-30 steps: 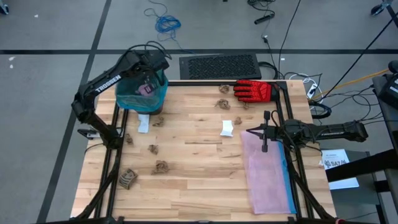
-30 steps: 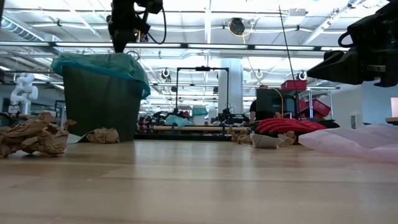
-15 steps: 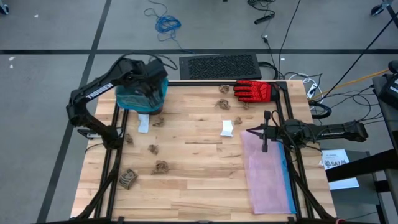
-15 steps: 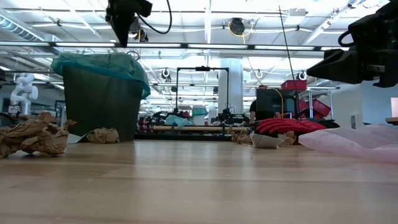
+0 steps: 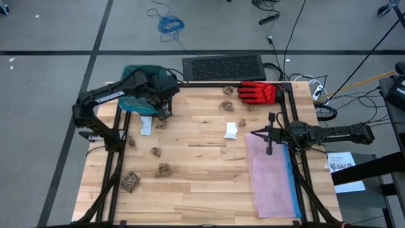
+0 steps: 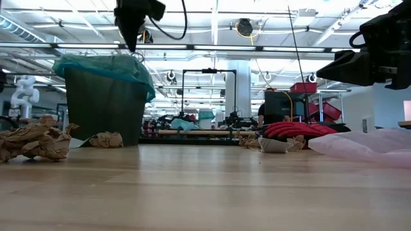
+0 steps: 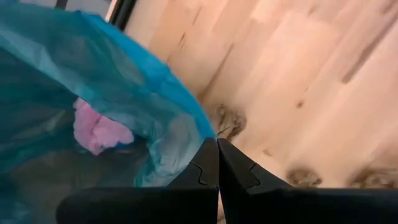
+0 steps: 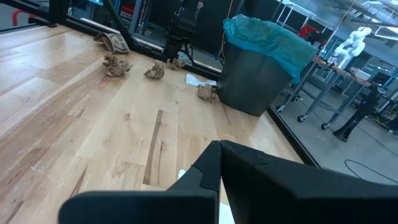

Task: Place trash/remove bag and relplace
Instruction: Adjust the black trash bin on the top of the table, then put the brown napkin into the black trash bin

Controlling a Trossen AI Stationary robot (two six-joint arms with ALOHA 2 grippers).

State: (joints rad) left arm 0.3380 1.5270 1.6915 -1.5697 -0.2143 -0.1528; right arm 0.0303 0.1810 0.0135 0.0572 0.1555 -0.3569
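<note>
At the table's (image 5: 209, 158) far left corner stands the dark bin lined with the teal bag (image 6: 103, 66), a purple crumple (image 7: 99, 129) already inside. Just above its rim I hold the left gripper (image 5: 163, 109), jaws pressed together and empty. Next I would open wide and descend squarely over the nearest brown wad (image 5: 161, 123); the right gripper (image 5: 271, 134), closed too, waits beside the pink bag (image 5: 273, 174).

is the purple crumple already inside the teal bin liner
Yes, in the left wrist view the purple crumpled scrap lies inside the translucent teal plastic bin liner, seen just past the shut left end effector.
</note>
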